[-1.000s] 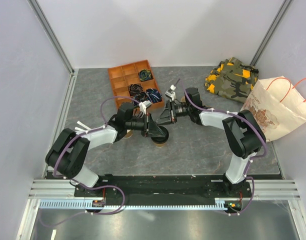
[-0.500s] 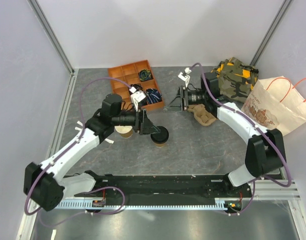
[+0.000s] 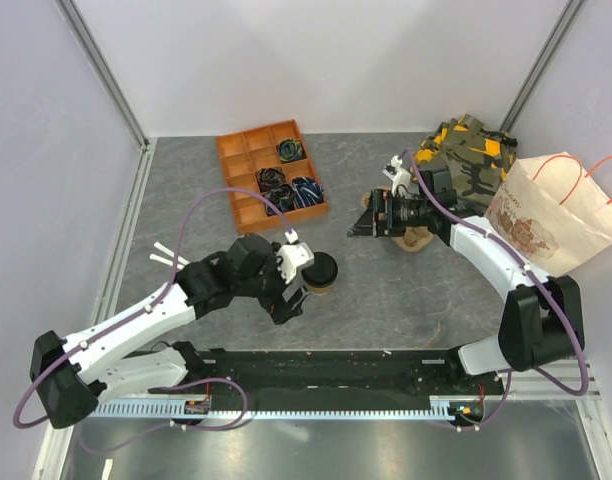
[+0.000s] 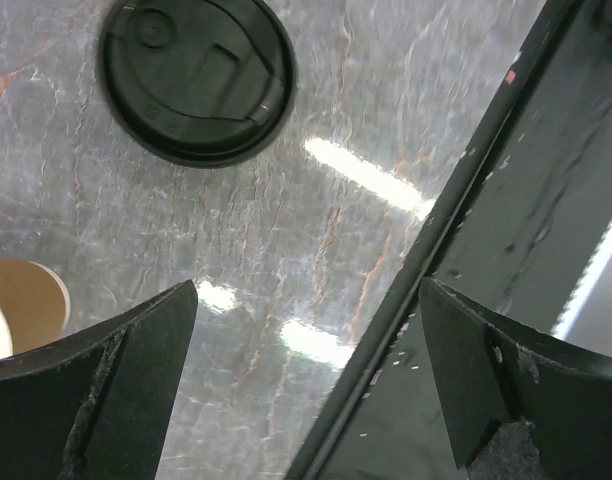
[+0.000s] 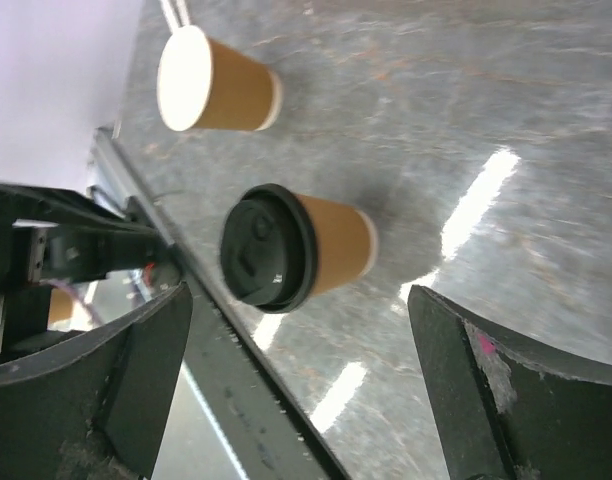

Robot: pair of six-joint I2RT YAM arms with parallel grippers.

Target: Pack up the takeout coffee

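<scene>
Grey stone-patterned worktop [image 3: 406, 300] is closed in by pale walls, with a black rail along its near edge.

The left claw [image 4: 308, 300] hangs low over the worktop with its two fingers [image 4: 116, 390] spread wide, and nothing is between them. The takeout coffee [image 3: 321, 275] stands upright just beside this claw, on its far right side in the top view. In the left wrist view its black lid [image 4: 196, 75] lies beyond the left finger, outside the gap and not touching the claw. The lidless cup [image 5: 221, 85] stands near the outer side of the same finger.

The right claw [image 5: 301, 298] is also wide open and holds nothing. It points across the worktop toward the coffee, which is well apart from it and appears between its fingers in the right wrist view. The lidless cup is further behind the coffee from this claw.

Under the right wrist lies the brown pulp carrier [image 3: 418, 240]. Behind the right claw are a camouflage cloth [image 3: 464, 155] and a paper bag [image 3: 556, 215]. Beyond the left claw sits an orange divided tray [image 3: 246, 165] with dark cables in some compartments.
</scene>
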